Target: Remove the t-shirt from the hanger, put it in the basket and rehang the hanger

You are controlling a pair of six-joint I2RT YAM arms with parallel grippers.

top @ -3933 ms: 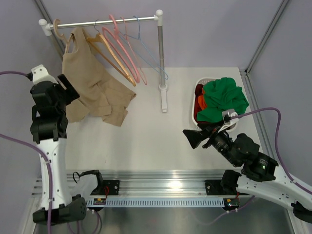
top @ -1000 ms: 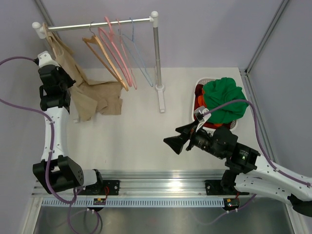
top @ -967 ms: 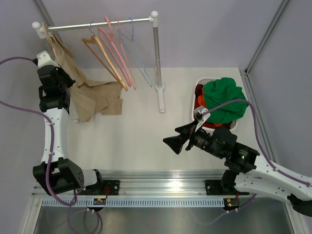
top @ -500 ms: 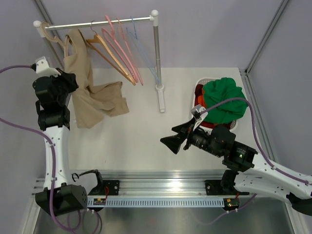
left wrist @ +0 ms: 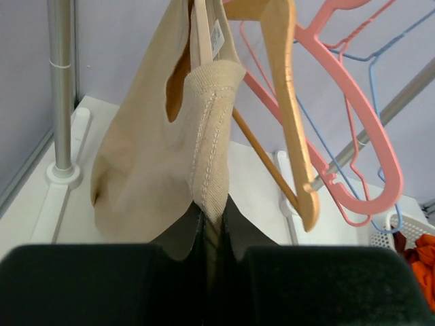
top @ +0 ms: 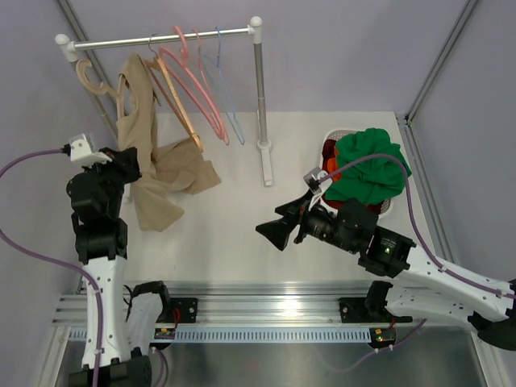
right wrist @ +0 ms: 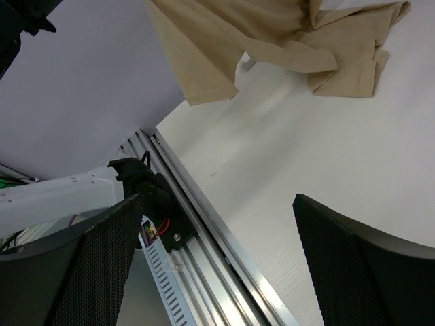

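The beige t-shirt hangs from the pale wooden hanger at the left end of the rail, and its lower part lies crumpled on the table. The hanger's hook sits just below the rail; whether it still hooks the rail I cannot tell. My left gripper is shut on a stitched edge of the t-shirt, with the fabric pinched between the jaws of the left gripper. My right gripper hovers open over the table's middle, with nothing between the fingers of the right gripper. The t-shirt's hem lies ahead of it.
An orange-brown wooden hanger, pink hangers and a blue wire hanger hang on the rail. The rack's post stands mid-table. A white basket holds a green garment and red cloth at the right.
My left gripper has drawn back toward the near edge with the t-shirt, stretching it. The hanger's hook has dropped lower from the rail. My right gripper has shifted slightly left.
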